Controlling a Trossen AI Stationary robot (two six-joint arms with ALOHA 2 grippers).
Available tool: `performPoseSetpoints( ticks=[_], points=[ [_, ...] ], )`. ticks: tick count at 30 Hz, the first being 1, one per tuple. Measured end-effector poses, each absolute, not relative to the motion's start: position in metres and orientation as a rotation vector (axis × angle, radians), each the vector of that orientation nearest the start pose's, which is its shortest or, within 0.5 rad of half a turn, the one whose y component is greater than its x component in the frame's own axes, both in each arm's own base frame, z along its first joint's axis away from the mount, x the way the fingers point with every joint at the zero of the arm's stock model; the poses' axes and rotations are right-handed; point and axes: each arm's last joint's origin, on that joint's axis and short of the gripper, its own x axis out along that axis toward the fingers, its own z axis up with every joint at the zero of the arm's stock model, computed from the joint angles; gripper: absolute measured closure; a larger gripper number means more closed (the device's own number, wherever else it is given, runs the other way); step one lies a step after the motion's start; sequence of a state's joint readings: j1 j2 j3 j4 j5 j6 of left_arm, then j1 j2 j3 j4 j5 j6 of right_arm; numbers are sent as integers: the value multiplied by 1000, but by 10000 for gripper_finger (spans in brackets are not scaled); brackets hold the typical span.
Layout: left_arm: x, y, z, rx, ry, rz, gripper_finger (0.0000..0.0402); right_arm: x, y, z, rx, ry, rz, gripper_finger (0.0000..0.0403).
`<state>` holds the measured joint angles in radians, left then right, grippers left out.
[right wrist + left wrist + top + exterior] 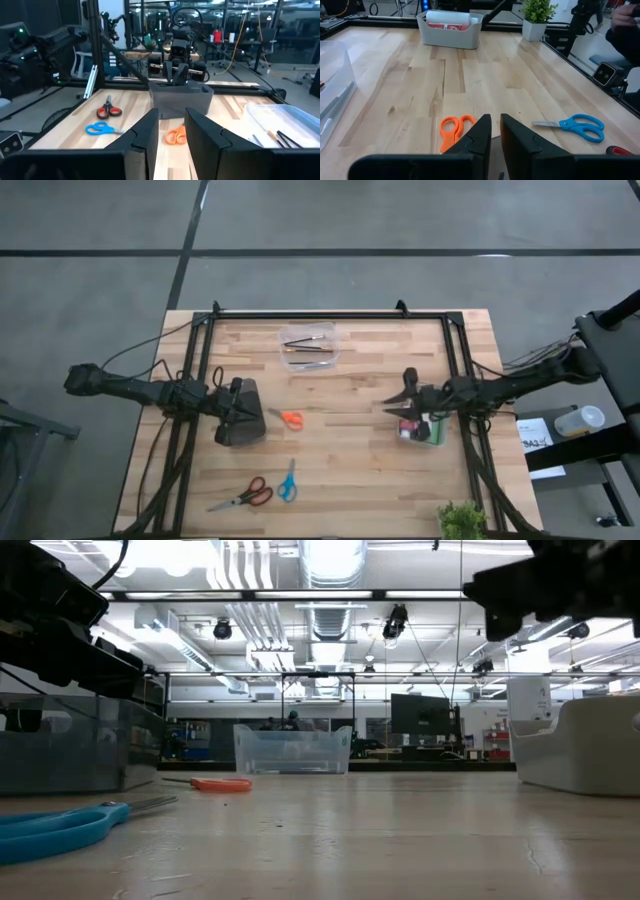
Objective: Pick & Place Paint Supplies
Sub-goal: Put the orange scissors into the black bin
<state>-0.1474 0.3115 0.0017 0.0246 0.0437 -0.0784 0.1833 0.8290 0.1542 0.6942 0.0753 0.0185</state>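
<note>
While my left pincer (pixel 262 413) hangs over the grey bin (pixel 238 412) on my left side of the table (pixel 360 470), its fingers (pixel 475 137) stand only a narrow slot apart and hold nothing. Orange scissors (pixel 288 418) lie on the wood just beyond the tips, and blue scissors (pixel 288 480) and red-handled scissors (pixel 245 495) lie nearer the front edge.

My right pincer (pixel 392 406) hovers over the wood on the other side, pointing toward the left one, fingers (pixel 145 135) parted by a small gap and empty. Just beside it, partly under my right wrist, sits a white tub (pixel 425 430) with something red, white and green inside; I take these for paint bottles, but I cannot tell them apart.

Thin brushes (pixel 308 345) lie in a clear tray (pixel 308 330) at the far middle of the table, well apart from both pincers. From my right wrist the tray and the dark brush handles (pixel 287 139) show off to one side.

Red marks on a white object in the tub show from my left wrist, too blurred to read. A small green plant (pixel 461 522) stands at the front corner.
</note>
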Motion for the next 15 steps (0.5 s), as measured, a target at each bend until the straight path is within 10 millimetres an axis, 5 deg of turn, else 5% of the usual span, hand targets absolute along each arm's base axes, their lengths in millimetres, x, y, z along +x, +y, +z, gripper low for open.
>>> performPoseSetpoints(
  ticks=[8, 15],
  points=[
    [112, -18, 140, -63, 292, -179, 351, 133, 23, 173, -45, -74, 112, 312],
    [112, -18, 140, -63, 292, -179, 351, 120, 20, 174, -48, -63, 107, 312]
  ],
)
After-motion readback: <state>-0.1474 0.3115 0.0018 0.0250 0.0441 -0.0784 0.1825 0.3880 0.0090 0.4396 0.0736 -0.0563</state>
